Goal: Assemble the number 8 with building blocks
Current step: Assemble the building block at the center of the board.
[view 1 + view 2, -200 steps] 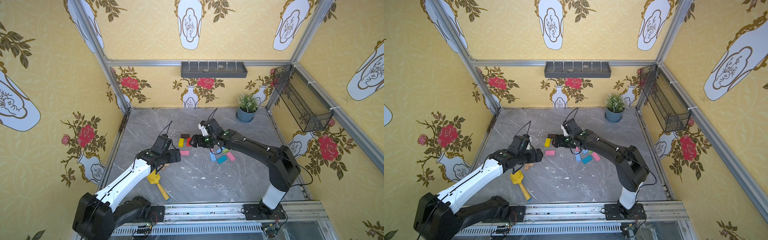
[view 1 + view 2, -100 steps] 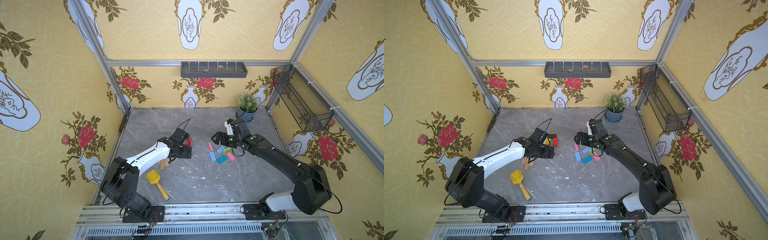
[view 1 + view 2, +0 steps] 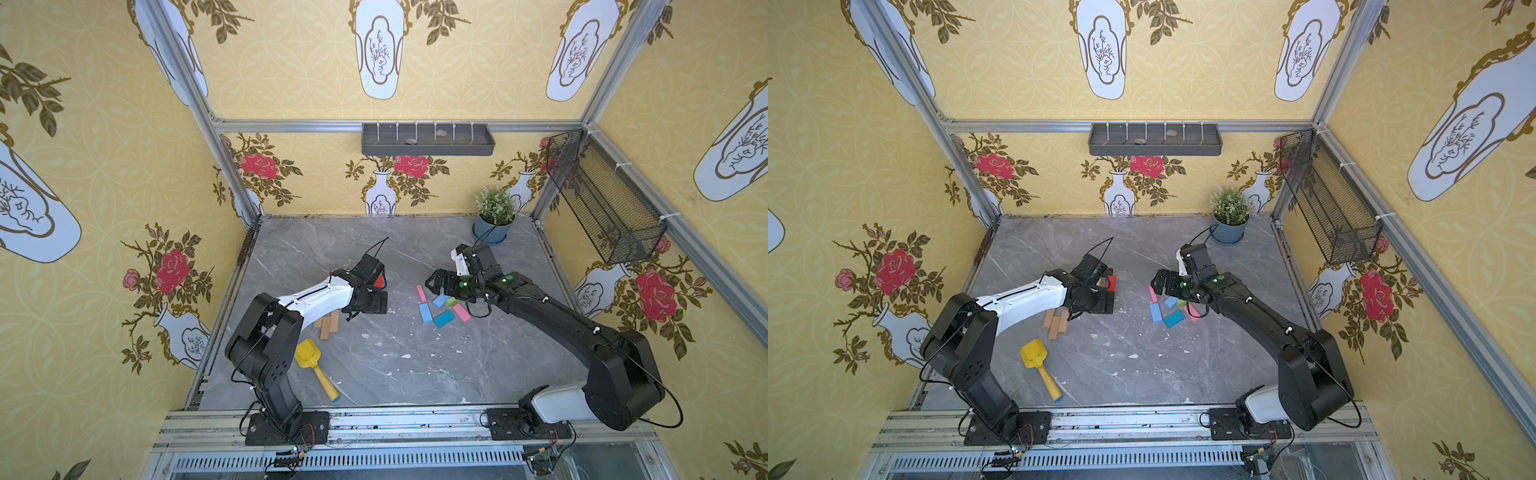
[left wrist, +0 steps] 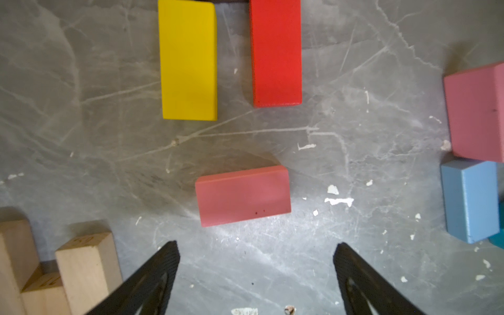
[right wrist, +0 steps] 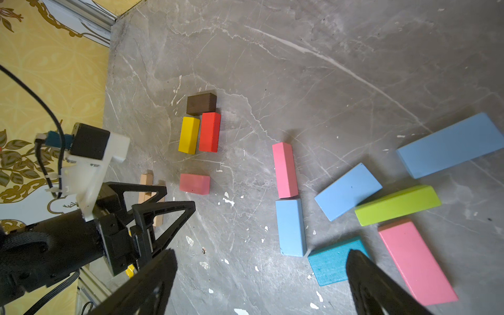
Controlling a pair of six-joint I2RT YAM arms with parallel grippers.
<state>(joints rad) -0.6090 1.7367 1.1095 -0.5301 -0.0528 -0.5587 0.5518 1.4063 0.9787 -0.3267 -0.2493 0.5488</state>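
Grey marble tabletop [image 3: 415, 374], white-flecked. Yellow shovel [image 3: 309, 355] lies flat. Tan blocks [image 3: 329, 326] just behind shovel; yellow block [image 5: 188, 135], red block [image 5: 209, 132], brown block [image 5: 201, 103] farther behind; pink-blue-teal-green cluster [image 3: 443, 319] well right of shovel; potted plant [image 3: 494, 220] farthest back-right.

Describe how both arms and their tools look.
Left arm: black joints, white forearm shell. Right arm: black, white shell at its base, green dots by the wrist. Thin black cables loop off both. Left tool and right tool: black triangular open-frame fingers, ribbed tips.

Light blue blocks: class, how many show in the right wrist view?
3. First blue block lines up with a pink block; second blue block sits beside the green block; third blue block lies apart. More may be hidden.
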